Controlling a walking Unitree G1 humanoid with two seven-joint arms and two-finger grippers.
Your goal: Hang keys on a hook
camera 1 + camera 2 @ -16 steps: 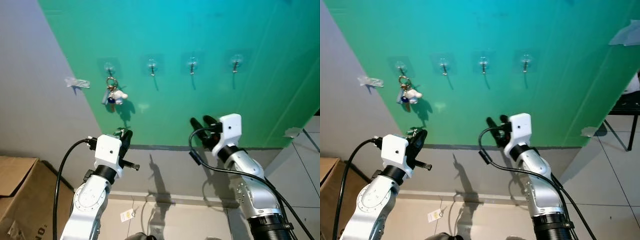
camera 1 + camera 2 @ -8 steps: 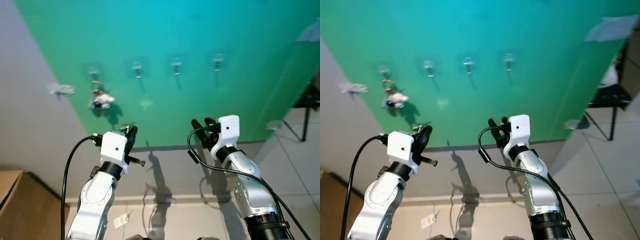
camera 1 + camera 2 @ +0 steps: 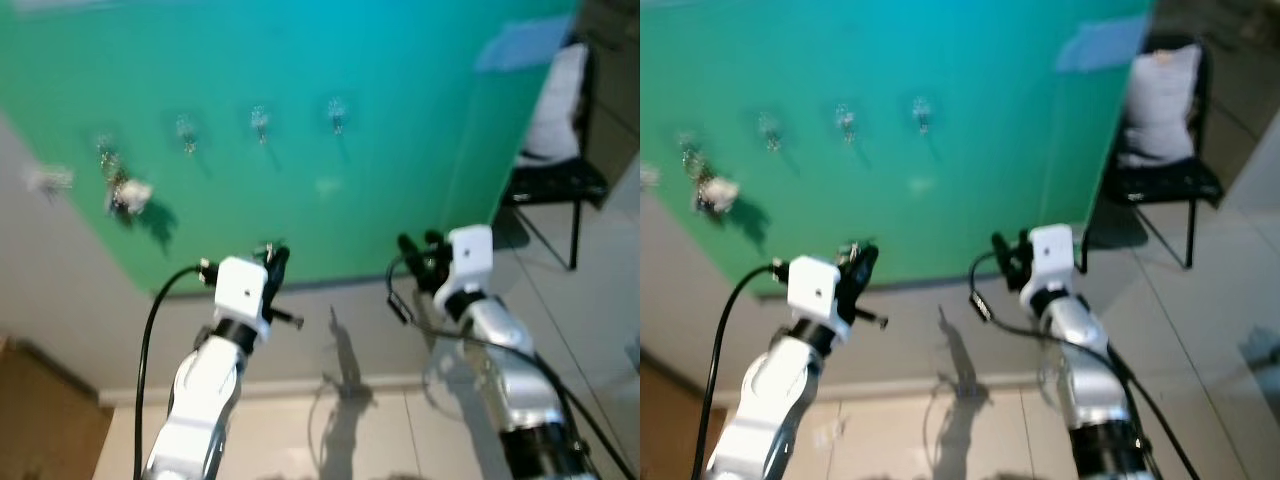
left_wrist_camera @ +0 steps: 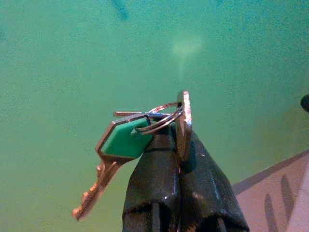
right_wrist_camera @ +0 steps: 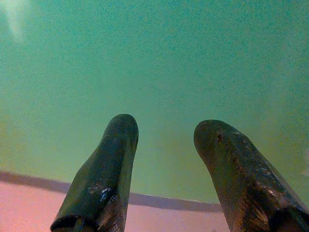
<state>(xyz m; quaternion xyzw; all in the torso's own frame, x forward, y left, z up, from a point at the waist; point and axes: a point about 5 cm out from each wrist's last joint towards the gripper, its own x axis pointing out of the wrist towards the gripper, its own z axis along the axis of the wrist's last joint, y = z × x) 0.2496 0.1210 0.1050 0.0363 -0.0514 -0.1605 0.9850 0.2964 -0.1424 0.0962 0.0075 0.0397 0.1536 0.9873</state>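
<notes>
The head views are blurred, but the layout reads well enough: a green wall (image 3: 300,60) fills the upper part, with a grey band and pale floor tiles beneath it. Four hooks (image 3: 260,118) run in a row across the green, and the leftmost one already carries a key bunch with a small white charm (image 3: 128,192). Down in front, the left gripper (image 4: 176,147) is raised toward the wall, below and well right of that loaded hook, its two black fingers (image 4: 154,174) pressed tight together on a set of keys (image 4: 140,133). The wrist view gives the clear look: a silver ring is pinched at the fingertips, a key with a green plastic head hangs off to one side with its blade pointing downward, and a second metal key stands edge-on right at the tips. The keys are well short of the wall, on no hook. Over on the right, the right gripper (image 5: 164,145) is held up at about the same height, fingers spread apart with nothing between them, pointing at bare green wall above the grey band. Far right in the head views, a black chair (image 3: 1160,170) with a pale cushion against its back stands beside the wall's edge.
</notes>
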